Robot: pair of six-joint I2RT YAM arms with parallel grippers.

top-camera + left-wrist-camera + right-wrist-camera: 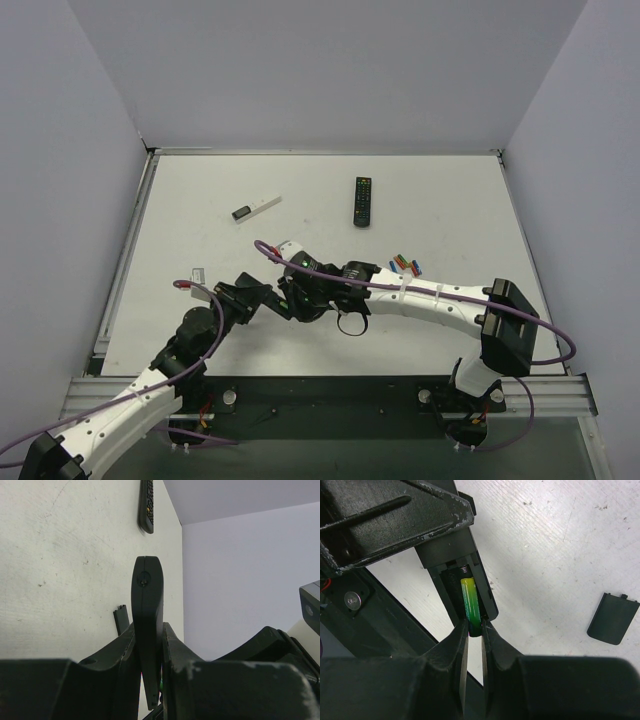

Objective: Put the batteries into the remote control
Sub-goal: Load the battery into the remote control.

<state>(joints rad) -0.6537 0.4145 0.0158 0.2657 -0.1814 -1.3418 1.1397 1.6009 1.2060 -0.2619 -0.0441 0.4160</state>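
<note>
Right gripper (475, 628) pinches the green battery (470, 602), far end in the open bay (451, 589) of the remote control (146, 595), which left gripper (148, 634) clamps at near-centre table (560, 545); push into the spring (464, 570), then tip it flat.

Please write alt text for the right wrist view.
The right gripper pinches a green-yellow battery, whose far end sits inside the open compartment of the black remote control. The detached back cover lies on the white table to the right.

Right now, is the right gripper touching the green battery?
Touching. Right wrist view: the right gripper pinches the green battery at its near end, no gap, with the battery in the remote's open bay.
</note>
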